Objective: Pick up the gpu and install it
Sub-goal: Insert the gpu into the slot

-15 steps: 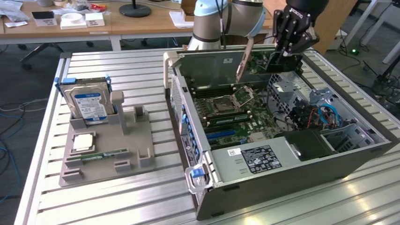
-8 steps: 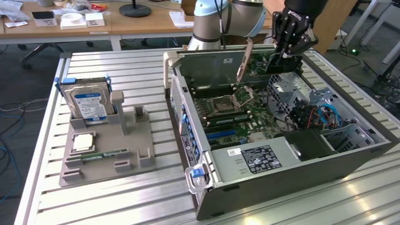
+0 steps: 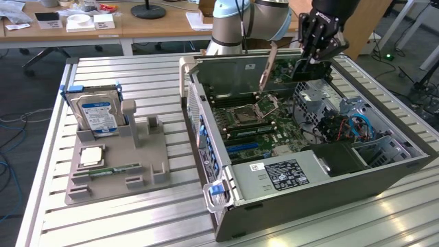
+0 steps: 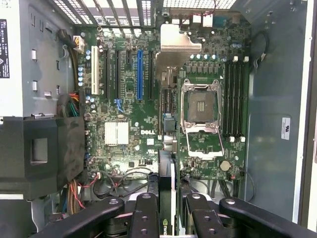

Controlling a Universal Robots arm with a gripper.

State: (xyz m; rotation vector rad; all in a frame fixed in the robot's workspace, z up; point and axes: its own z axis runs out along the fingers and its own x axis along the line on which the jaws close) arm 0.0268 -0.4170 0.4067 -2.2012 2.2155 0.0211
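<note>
- Exterior view: wooden office desks [image 3: 69,32] stand behind a slatted aluminium bench [image 3: 123,87]. A grey computer tower [image 3: 295,206] lies open-side-up by the bench's edge on the exterior view's right.
- The black fingered gripper [image 3: 312,57] hangs over the tower's far corner.
- Wrist view: its jaws pinch the gpu [image 4: 167,173], a thin green card with a black cooler. It is held edge-on above the green motherboard [image 4: 124,114], likely to enter connector-first. The long blue slot [image 4: 139,74] lies apart.
</note>
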